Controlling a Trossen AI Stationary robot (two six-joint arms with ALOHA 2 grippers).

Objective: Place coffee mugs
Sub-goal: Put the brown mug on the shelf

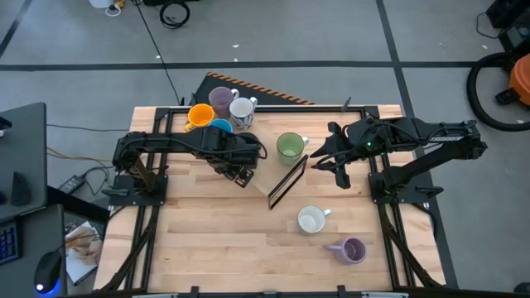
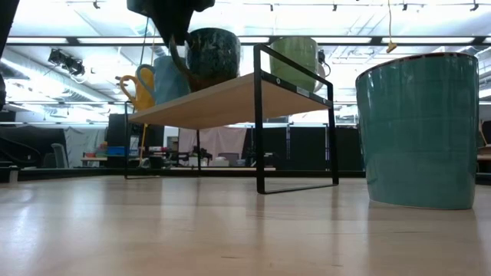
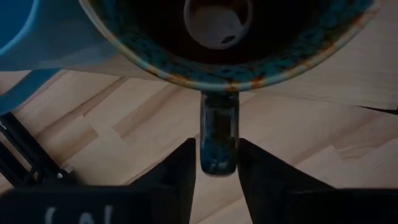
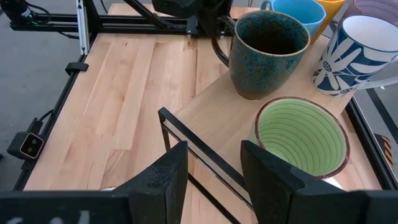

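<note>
Jaws, left gripper point(image 3: 216, 163): standing narrowly apart on either side of the dark mug's handle point(image 3: 218, 138), a thin gap visible on each side, so the grip looks slackened rather than clamped. Jaws, right gripper point(image 4: 214, 169): parted, empty, hovering beside the shelf rack near the green mug point(image 4: 301, 137).

Item: dark brown mug point(image 4: 268, 55), speckled teal glaze, upright on the raised wooden shelf point(image 4: 214, 106), between the light blue mug point(image 4: 298, 14) and the green one. Orange mug point(image 1: 200, 115), lavender mug point(image 1: 221, 98) and patterned white mug point(image 4: 357, 53) grouped at the shelf's far end. Unplaced on the table point(image 1: 215, 248): white mug point(image 1: 311, 219) upright; second lavender mug point(image 1: 351, 250), also upright.

Handling, judged: glazed ceramic, rigid, moderately heavy for its size, slick under hard fingers, liable to chip or crack if dropped or knocked against a neighbour. Best hold: across the handle loop, as here, or pinching the rim wall. Shelf spacing is tight, so withdrawal should run straight back along the handle line.
</note>
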